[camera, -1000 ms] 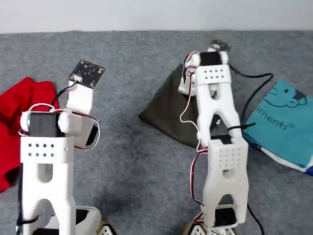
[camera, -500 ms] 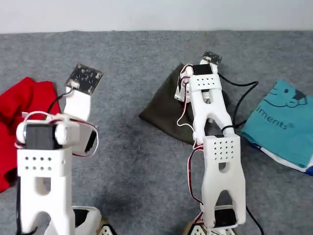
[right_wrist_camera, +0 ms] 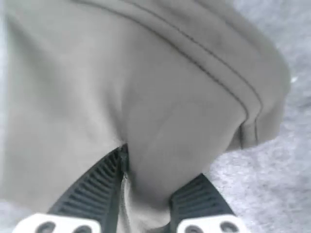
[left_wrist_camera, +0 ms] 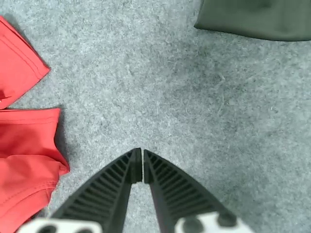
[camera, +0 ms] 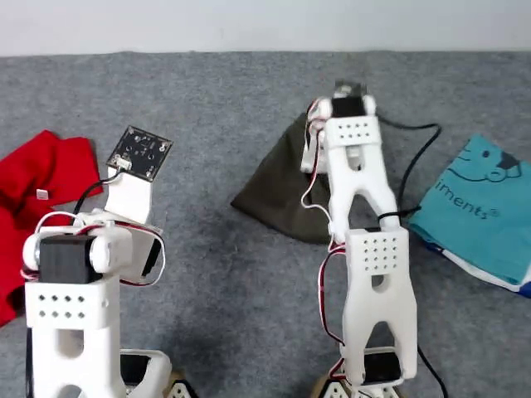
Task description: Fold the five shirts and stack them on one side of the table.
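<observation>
Red shirt [camera: 37,191] lay crumpled at left edge of grey surface [camera: 216,274]. Left arm [camera: 70,282] stood beside it, jaws pressed together, empty, over bare surface near red hem. Olive shirt [camera: 278,191] lay folded mid-surface. Right arm [camera: 365,207] was over it, jaws pinching fold of olive cloth. Teal shirt [camera: 477,207] lay at far right. Step judged: stacking folded olive shirt, early. Next move: carry folded olive shirt across, lay it on teal shirt.

Table [camera: 232,108] rough grey felt; olive shirt [right_wrist_camera: 160,97] smooth matt cloth; left claw [left_wrist_camera: 142,160] ribbed plastic.
</observation>
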Available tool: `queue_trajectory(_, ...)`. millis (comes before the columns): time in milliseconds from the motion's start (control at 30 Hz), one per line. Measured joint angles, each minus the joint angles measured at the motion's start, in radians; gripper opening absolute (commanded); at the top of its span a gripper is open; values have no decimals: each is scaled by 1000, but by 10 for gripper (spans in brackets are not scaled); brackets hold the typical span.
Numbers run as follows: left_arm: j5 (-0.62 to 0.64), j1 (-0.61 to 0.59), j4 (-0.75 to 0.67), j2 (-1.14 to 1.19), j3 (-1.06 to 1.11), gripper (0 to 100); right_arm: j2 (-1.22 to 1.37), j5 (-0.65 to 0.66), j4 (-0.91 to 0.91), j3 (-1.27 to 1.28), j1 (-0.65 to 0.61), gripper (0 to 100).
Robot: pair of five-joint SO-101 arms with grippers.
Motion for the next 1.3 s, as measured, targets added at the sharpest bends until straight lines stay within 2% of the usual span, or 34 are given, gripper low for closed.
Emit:
queue_trajectory(233,0,0,0,0,0,14,-252,103,0,57,132,8)
queue_trajectory(433,0,0,0,0,0,14,-512,163,2,273,180,8)
queue_trajectory(700,0,0,0,0,0,14,-792,279,3,394,270,8)
queue_trajectory(967,0,0,0,0,0,14,-769,476,-11,425,440,8)
queue_trajectory(1300,0,0,0,0,0,14,-583,724,-175,425,652,8)
